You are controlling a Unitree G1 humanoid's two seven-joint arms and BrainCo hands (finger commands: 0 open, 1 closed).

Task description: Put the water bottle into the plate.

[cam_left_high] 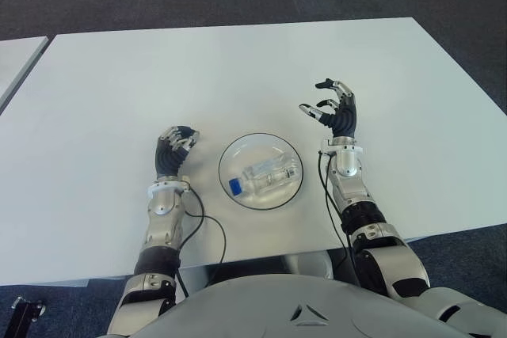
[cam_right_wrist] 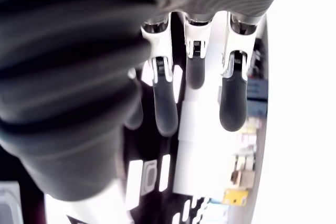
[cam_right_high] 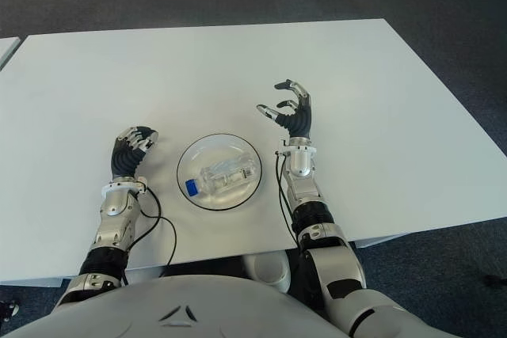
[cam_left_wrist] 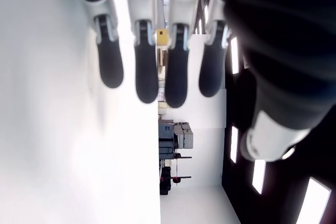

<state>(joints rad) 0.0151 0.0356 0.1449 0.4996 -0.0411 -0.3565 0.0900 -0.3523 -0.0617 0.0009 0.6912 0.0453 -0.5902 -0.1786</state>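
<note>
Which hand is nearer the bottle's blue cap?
The left hand: the blue cap points toward its side of the plate. The right hand, open, is farther off beyond the plate's opposite rim.

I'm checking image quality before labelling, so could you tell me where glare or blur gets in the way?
Eye views: even light, the water bottle lying in the plate reads clearly. Left wrist view: the table is washed out white. Right wrist view: the right hand is close and soft, its background overexposed.
</note>
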